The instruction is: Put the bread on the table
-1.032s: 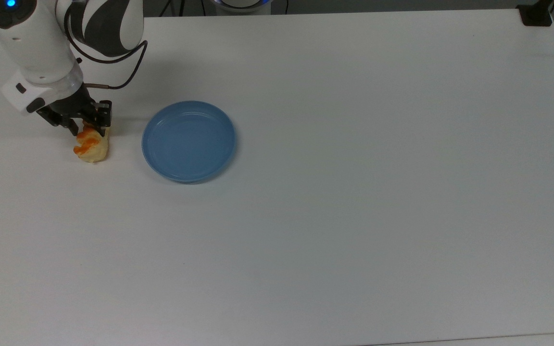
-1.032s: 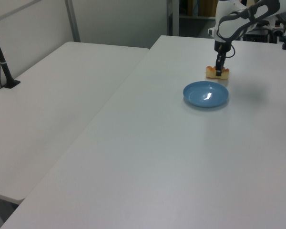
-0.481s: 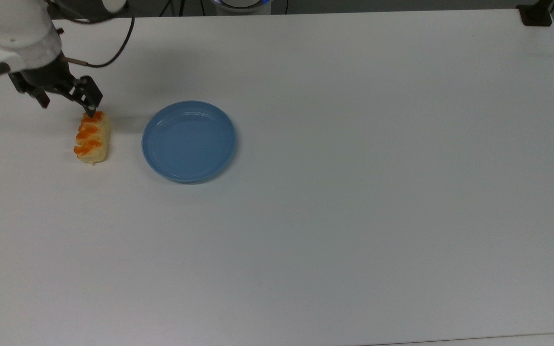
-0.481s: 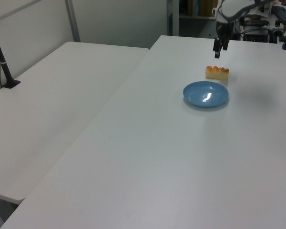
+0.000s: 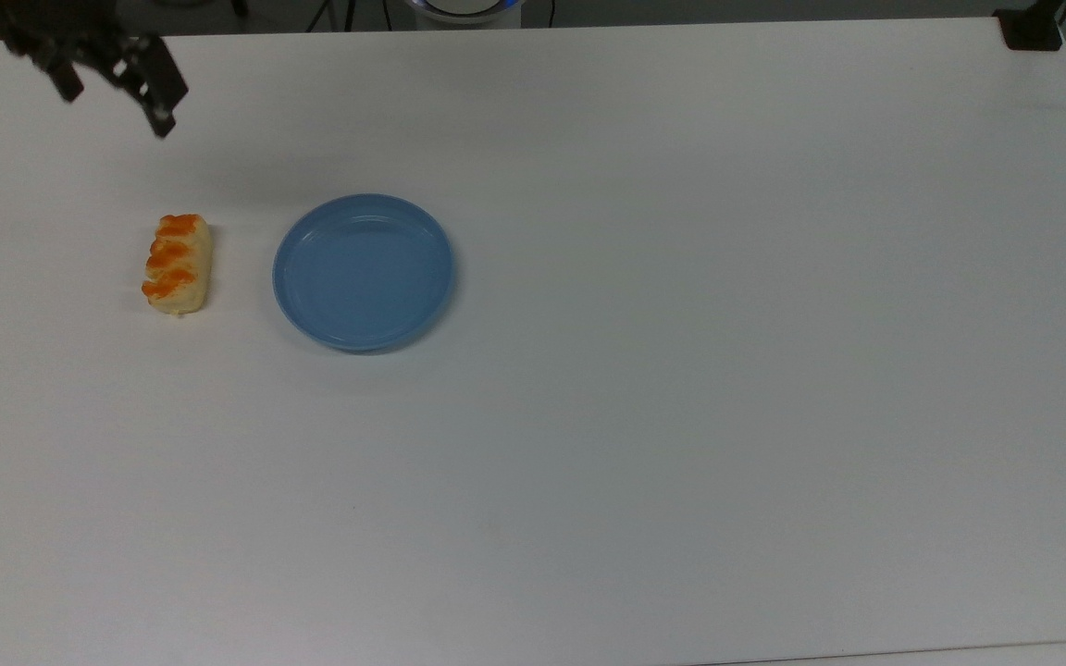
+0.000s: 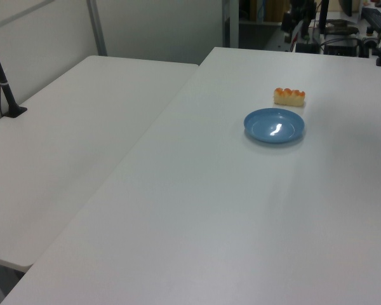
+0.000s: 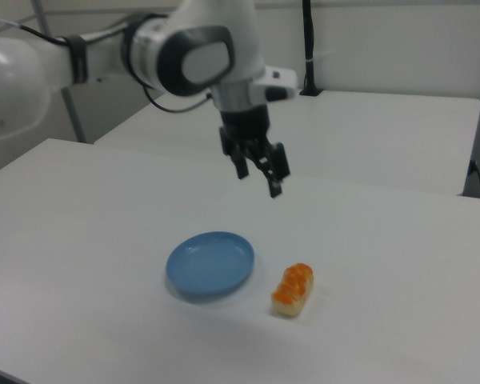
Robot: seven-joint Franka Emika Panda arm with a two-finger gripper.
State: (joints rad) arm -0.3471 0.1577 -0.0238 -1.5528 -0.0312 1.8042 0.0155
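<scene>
Bread (image 5: 177, 265) lies flat on the table (image 5: 681, 416), glazed side up, just beside the plate (image 5: 363, 272) on the top view's left, not touching it. The gap between them is clear in the right view too: bread (image 7: 293, 290) sits to the right view's right of the plate (image 7: 210, 265).

Gripper (image 5: 112, 88) hangs well above the table near the top view's upper left corner, fingers spread apart, nothing between them. The right view confirms it: gripper (image 7: 258, 172) is high, open and empty, well clear of both bread and plate.

Judgement: placement looks done, since the bread rests on the table and off the plate. The step in hand is the retreat.

To do it well:
- Go straight up and away, with no sideways sweep at low height. The bread is light and would roll or slide if clipped.
- Leave the fingers apart until well clear; closing them gains nothing here.
- Don't pass low over the plate, as a nudge could push it into the bread.
- Check the bread sits stable on its flat base. It looks settled, with no tilt visible in the left view (image 6: 289, 96).
</scene>
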